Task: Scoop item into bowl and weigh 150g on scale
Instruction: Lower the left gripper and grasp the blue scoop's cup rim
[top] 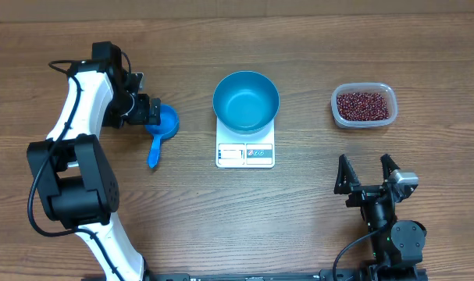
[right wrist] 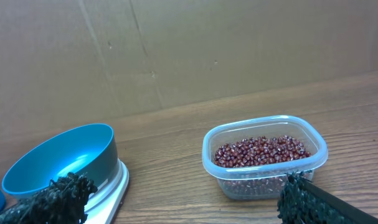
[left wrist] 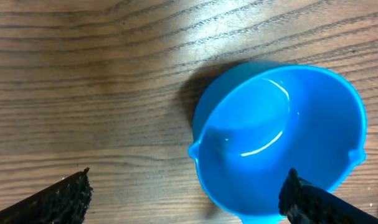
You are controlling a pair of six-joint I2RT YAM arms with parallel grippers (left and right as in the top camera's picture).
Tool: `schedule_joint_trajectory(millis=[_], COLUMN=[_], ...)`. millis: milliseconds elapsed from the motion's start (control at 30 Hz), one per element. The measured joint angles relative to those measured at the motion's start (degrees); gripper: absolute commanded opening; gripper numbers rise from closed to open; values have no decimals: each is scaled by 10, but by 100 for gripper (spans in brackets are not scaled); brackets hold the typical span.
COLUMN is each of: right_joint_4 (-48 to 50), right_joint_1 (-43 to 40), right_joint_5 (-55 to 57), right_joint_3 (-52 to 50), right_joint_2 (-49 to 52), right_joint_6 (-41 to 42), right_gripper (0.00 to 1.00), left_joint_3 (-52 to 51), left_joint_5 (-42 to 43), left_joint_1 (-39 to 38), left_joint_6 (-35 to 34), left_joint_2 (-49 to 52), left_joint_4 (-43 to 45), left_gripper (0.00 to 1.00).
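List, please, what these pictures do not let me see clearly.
- Overhead: the scale display is too small to read.
- Left wrist: the scoop handle lies outside the frame.
- Right wrist: the scale is mostly hidden by the bowl, one of the fingers and the bottom edge.
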Motion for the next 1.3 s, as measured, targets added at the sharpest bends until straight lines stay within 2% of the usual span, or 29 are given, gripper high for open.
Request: schedule_joint_trajectory(millis=[500, 733, 1100, 1200, 1300], right_joint_4=[0, 0, 0, 0, 0], right_joint_1=[0, 0, 0, 0, 0], right_joint_5=[0, 0, 0, 0, 0], right_joint_3=[0, 0, 0, 0, 0], right_joint_2=[0, 0, 0, 0, 0], right_joint_6=[0, 0, 0, 0, 0], right_gripper=[100, 100, 100, 100, 100], left_joint_3=[0, -3, -10, -10, -10], left_joint_5=[0, 0, 0, 0, 0], left_joint_1=[0, 0, 0, 0, 0], left_joint_6=[-2, -48, -58, -44, 0], left_joint_2=[4, 4, 4, 4, 4], left_joint_4=[18, 29, 44, 53, 63], left_gripper=[99, 100, 100, 100, 100])
